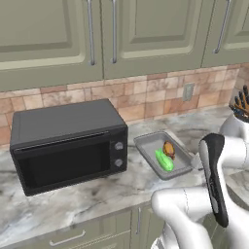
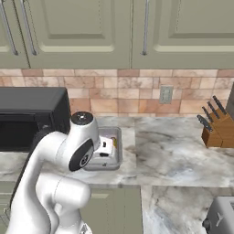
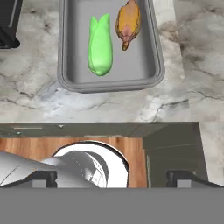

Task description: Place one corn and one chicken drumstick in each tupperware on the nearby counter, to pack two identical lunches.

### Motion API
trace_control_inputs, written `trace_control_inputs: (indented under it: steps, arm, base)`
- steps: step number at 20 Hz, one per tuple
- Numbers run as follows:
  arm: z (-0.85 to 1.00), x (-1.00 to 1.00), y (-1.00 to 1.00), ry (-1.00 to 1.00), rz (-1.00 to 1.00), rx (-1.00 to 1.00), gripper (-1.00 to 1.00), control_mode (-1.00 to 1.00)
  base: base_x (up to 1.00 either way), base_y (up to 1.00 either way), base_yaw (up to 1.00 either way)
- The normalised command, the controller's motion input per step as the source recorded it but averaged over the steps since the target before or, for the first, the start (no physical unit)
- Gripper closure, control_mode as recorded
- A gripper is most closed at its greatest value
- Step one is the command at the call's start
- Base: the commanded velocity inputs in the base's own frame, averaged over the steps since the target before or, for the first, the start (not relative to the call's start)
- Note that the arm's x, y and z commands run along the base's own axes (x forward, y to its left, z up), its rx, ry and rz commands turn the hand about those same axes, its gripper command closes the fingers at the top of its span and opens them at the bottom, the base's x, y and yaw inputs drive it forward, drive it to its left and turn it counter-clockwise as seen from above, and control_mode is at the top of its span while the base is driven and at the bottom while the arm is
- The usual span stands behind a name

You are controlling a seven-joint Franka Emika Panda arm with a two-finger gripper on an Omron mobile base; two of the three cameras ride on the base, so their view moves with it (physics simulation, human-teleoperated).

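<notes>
One grey tupperware (image 1: 147, 144) stands on the marbled counter (image 1: 73, 199) just right of the microwave. Inside it lie a green corn (image 1: 164, 160) and a brown-orange chicken drumstick (image 1: 168, 149), side by side. From the hand view, the tupperware (image 3: 109, 84) sits at the top, with the corn (image 3: 99, 46) on the left and the chicken drumstick (image 3: 127, 22) on the right. My gripper (image 3: 111, 179) hangs open over the counter's front edge, short of the tray and holding nothing. In the right base view my arm covers much of the tupperware (image 2: 119, 153).
A black microwave (image 1: 68, 143) takes up the counter's left part. A knife block (image 2: 217, 128) stands at the back right and a toaster (image 2: 221, 217) at the near right. Olive wall cabinets hang above, with a brick backsplash behind.
</notes>
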Motion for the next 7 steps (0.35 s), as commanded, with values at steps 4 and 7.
trace_control_inputs:
  steps: [4,7]
  arm:
    - [0.17,-0.36,-0.52,-0.20,0.00,0.20,-1.00,-1.00]
    - [0.17,-0.31,-0.41,-0.16,0.00,0.14,-1.00,-1.00]
  base:
    - [0.00,0.00,0.00]
    - [0.00,0.00,0.00]
